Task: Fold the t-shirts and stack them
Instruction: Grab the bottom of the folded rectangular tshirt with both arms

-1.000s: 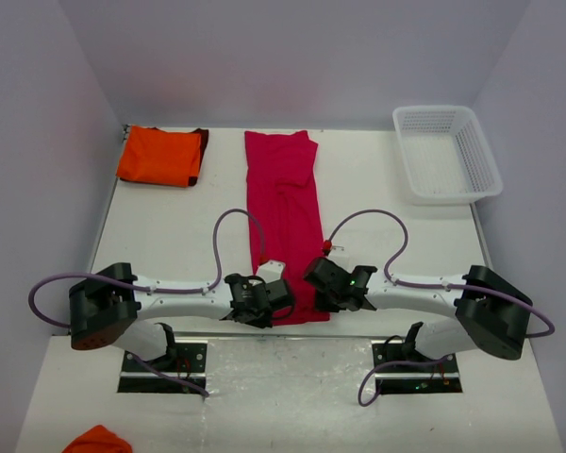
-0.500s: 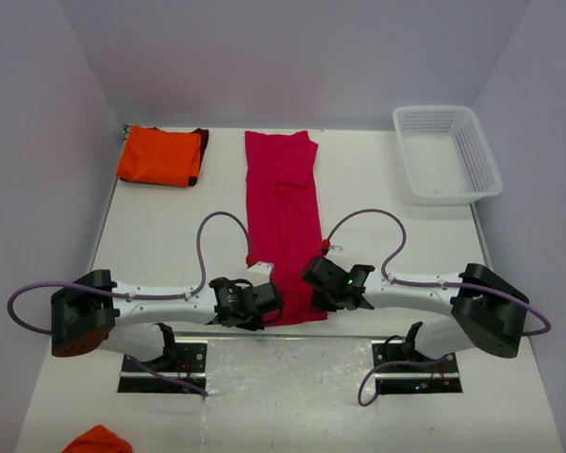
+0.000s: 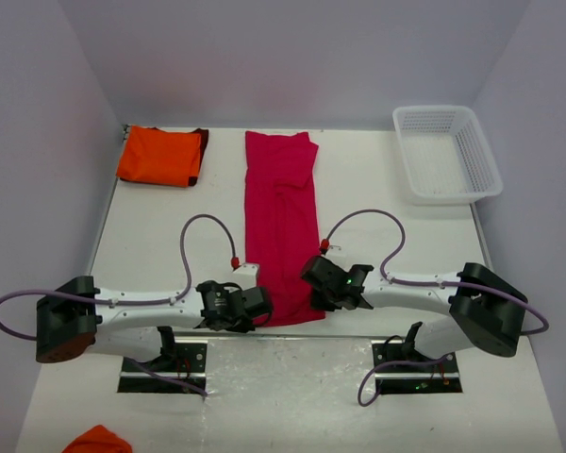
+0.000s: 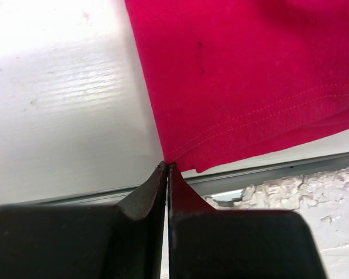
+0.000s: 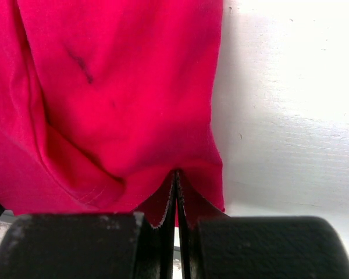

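Currently both are clamped on the near hem of the crimson t-shirt [image 3: 283,226]: left claw [image 4: 166,167] at its left corner (only the very tip, as I read it), right claw [image 5: 175,174] near its right corner. The shirt lies mid-way across the bench [image 3: 396,245], long axis running straight away from both claws; I expect a lengthwise fold.

Pink shirt [image 3: 283,212] lies lengthwise on the worktop [image 3: 170,236], left gripper [image 3: 262,306] and right gripper [image 3: 311,279] at its near corners; orange shirt [image 3: 158,157] far-left, basket [image 3: 446,151] far-right.
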`<action>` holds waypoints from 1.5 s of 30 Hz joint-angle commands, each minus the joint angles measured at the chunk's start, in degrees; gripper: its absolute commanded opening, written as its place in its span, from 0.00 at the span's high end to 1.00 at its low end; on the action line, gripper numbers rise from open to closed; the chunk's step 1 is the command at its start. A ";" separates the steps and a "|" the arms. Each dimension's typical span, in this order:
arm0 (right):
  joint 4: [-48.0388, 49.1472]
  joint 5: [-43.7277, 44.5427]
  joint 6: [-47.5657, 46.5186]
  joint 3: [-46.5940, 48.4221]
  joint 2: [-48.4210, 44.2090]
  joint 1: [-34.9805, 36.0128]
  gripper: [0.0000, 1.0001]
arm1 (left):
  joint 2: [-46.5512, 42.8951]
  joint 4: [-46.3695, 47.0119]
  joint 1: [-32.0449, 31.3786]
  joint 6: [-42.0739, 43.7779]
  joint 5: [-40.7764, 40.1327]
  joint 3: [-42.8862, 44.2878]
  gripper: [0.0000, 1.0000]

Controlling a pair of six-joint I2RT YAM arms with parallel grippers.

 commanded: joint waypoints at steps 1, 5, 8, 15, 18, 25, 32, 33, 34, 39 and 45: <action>-2.37 0.21 1.27 -2.10 2.15 0.33 1.00 | -3.53 -3.88 -0.37 -4.20 -3.10 -1.80 1.00; -2.11 -0.05 1.27 -2.27 2.24 0.33 1.00 | -3.98 -4.76 -0.37 -4.38 -3.36 -1.80 1.00; -1.84 -0.40 1.10 -2.18 2.50 0.33 1.00 | -3.98 -5.20 -0.46 -4.38 -3.63 -1.63 0.98; -1.49 -0.49 1.27 -2.45 2.86 0.33 1.00 | -5.82 -9.60 -0.63 -7.45 -5.12 -1.01 0.83; -1.32 -0.58 1.10 -2.45 2.77 0.33 1.00 | -8.37 -10.30 -0.99 -7.55 -6.26 -0.75 0.81; -0.88 -1.02 0.57 -1.75 3.91 0.33 1.00 | -5.40 -4.96 -3.10 -2.10 -6.27 3.82 0.77; -1.23 -1.20 0.22 -1.66 3.65 0.33 1.00 | -0.04 -1.69 -3.10 1.60 -6.35 6.54 0.61; -1.40 -1.20 0.30 -1.66 3.65 0.33 1.00 | 0.41 -1.34 -3.10 2.21 -6.35 7.07 0.60; -1.32 -1.20 0.30 -1.74 3.56 0.33 1.00 | 0.85 -1.25 -3.10 2.39 -6.35 7.25 0.60; -1.40 -1.02 0.65 -2.18 2.50 0.33 1.00 | 3.22 0.77 -3.10 3.44 -5.39 7.25 0.59; -1.23 -1.28 0.83 -2.54 1.89 0.33 1.00 | 5.59 2.00 -3.10 3.71 -4.51 6.72 0.60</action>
